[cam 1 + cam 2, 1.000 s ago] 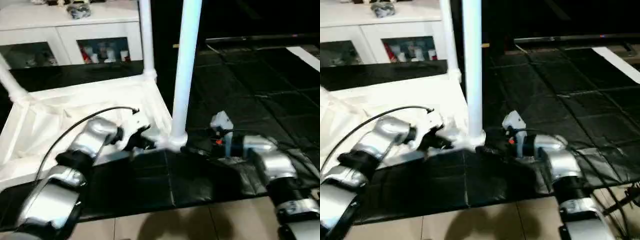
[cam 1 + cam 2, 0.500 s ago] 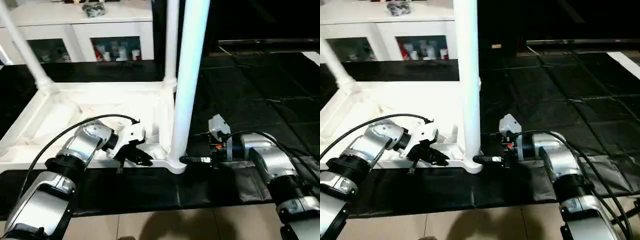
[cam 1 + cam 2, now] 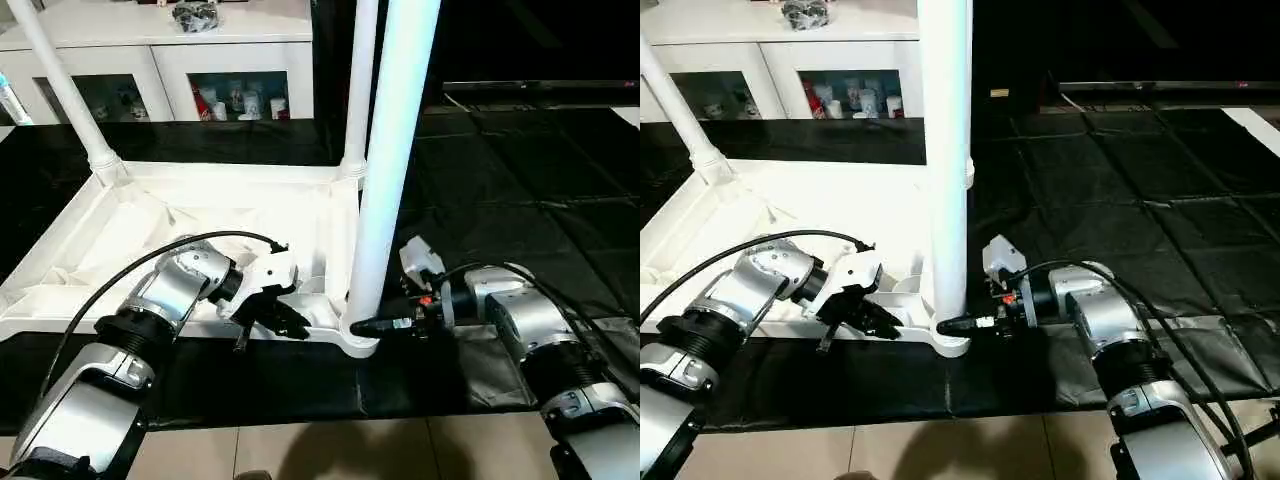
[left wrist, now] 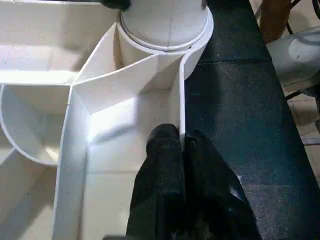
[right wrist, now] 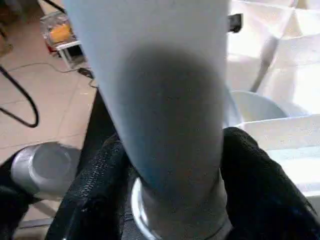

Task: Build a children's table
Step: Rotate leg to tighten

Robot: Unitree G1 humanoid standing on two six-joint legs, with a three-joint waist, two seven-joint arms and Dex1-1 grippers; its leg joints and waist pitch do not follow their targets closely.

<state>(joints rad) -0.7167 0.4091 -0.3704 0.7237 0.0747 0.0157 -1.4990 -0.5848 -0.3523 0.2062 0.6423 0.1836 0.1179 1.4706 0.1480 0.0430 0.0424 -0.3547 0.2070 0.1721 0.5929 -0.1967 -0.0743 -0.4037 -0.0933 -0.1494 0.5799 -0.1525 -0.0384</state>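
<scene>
L gripper is clamped on the rim of the upturned table top, just short of the corner socket. R gripper has its fingers astride the leg near its base, w/ the pads apparently touching. Best approach: hold rim steady, grip low, keep leg vertical, push straight into socket.

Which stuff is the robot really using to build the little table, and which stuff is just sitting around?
For the job:
- white table top, lying upside down
- near leg, standing in its corner socket
- two far legs
- left tool, pinching the top's rim
- right tool, around the near leg's base

Just around:
- white cabinet with glass doors
- black sheet covering the work table
</scene>
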